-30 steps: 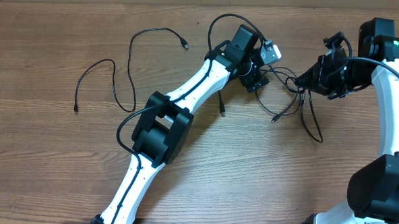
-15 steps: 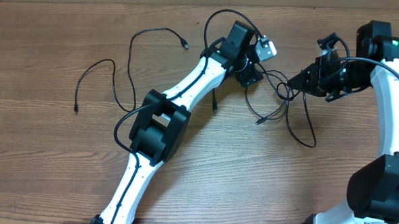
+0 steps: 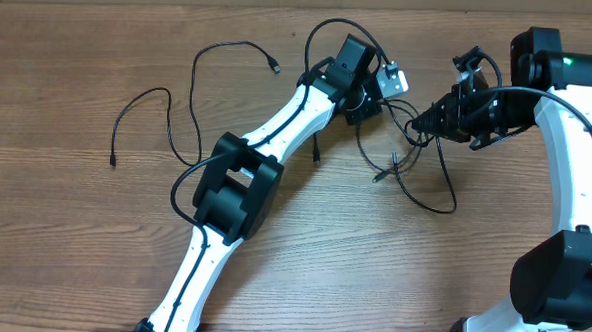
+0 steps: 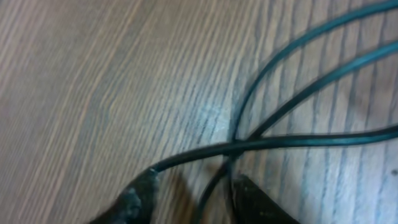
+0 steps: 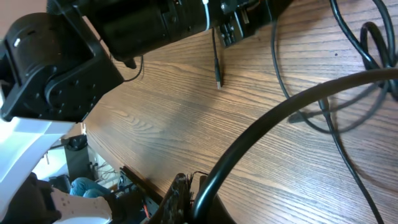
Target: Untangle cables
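- Wooden table (image 3: 73, 236) is carrying thin black cables. How is the untangling going?
- Partly done, I am guessing. A loose cable (image 3: 114, 143) is lying by itself toward the far left corner of the table, well apart from the mess. I cannot tell if it is one cable or two.
- And the rest?
- A tangle of cables (image 3: 414, 141) is lying near the far edge, over toward the right side. Its loops are crossing each other, so that part is not done yet.
- What are the hands doing?
- Both are working at the tangle. The left gripper (image 3: 364, 109) is reaching in from the left. Its wrist view is showing its fingers (image 4: 134, 196) standing a little apart, with a strand running through the gap, right where the cables are crossing. The right gripper (image 3: 426, 120) is squeezing tight on a held cable (image 5: 311, 99), which is hanging down from its tips.
- So what is left?
- Pulling those crossing loops apart, then laying each cable down alone. I am thinking that is the bigger part.
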Tool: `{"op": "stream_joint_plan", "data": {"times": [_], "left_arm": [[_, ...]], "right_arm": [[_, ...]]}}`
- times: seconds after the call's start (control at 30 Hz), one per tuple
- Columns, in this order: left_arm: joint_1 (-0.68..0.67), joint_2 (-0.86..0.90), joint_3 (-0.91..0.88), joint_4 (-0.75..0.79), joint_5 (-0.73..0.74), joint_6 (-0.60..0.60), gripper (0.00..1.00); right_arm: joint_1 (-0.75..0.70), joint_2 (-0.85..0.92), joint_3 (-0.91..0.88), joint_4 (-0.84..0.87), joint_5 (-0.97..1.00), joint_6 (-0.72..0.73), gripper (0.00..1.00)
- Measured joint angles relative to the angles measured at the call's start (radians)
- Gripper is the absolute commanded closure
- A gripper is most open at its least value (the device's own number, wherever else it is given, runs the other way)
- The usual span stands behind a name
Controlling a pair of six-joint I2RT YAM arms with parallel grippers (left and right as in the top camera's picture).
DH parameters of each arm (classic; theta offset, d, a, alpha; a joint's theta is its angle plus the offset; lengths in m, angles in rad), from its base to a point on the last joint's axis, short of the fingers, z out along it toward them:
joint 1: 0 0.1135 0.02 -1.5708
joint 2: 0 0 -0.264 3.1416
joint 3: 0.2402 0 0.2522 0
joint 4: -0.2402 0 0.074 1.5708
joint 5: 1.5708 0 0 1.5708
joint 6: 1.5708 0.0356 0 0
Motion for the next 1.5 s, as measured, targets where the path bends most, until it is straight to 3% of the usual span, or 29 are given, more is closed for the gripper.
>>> {"op": "stream_joint_plan", "data": {"times": [0.03, 0.13, 0.33, 0.67, 1.1, 1.5], "left_arm": [[0.000, 0.003, 0.000, 0.002, 0.001, 0.004, 0.90], [0.000, 0.016, 0.000, 0.018, -0.003, -0.003, 0.96], [0.000, 0.023, 0.003, 0.089, -0.092, -0.076, 0.96], [0.000, 0.015, 0.028, 0.059, -0.275, -0.195, 0.96], [0.016, -0.167, 0.038, -0.079, -0.465, -0.237, 0.96], [0.135, -0.210, 0.039, -0.269, -0.506, -0.302, 0.96]], "right_arm": [[0.000, 0.000, 0.000, -0.001, 0.000, 0.000, 0.96], [0.000, 0.000, 0.000, 0.000, 0.000, 0.000, 0.96], [0.000, 0.000, 0.000, 0.003, 0.000, -0.003, 0.96], [0.000, 0.000, 0.000, 0.020, 0.012, -0.004, 0.96], [0.000, 0.000, 0.000, 0.094, 0.160, 0.041, 0.96], [0.000, 0.000, 0.000, 0.145, 0.323, 0.132, 0.96]]}}
